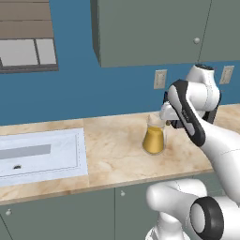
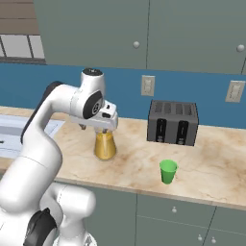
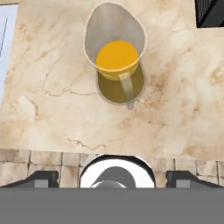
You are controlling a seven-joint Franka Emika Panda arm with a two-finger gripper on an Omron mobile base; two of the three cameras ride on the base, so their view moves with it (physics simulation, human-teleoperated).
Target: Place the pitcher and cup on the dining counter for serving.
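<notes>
Colours and surface patterns, kitchen counter scene

Pitcher (image 1: 154, 138): clear glass, yellow-orange liquid. Cup (image 2: 168, 171): plain bright green. Counter (image 1: 112, 150): beige with brown marble veining. Toaster (image 2: 172, 123): dark grey, black slots. Sink (image 1: 42, 152): white. Wall (image 1: 75, 84): solid blue. Cabinets (image 1: 150, 33): grey-green. Arm (image 2: 45, 125): white, dark joints.

light: bright, even | shadows: faint | glare: none seen | focus: slightly soft, low resolution
</notes>
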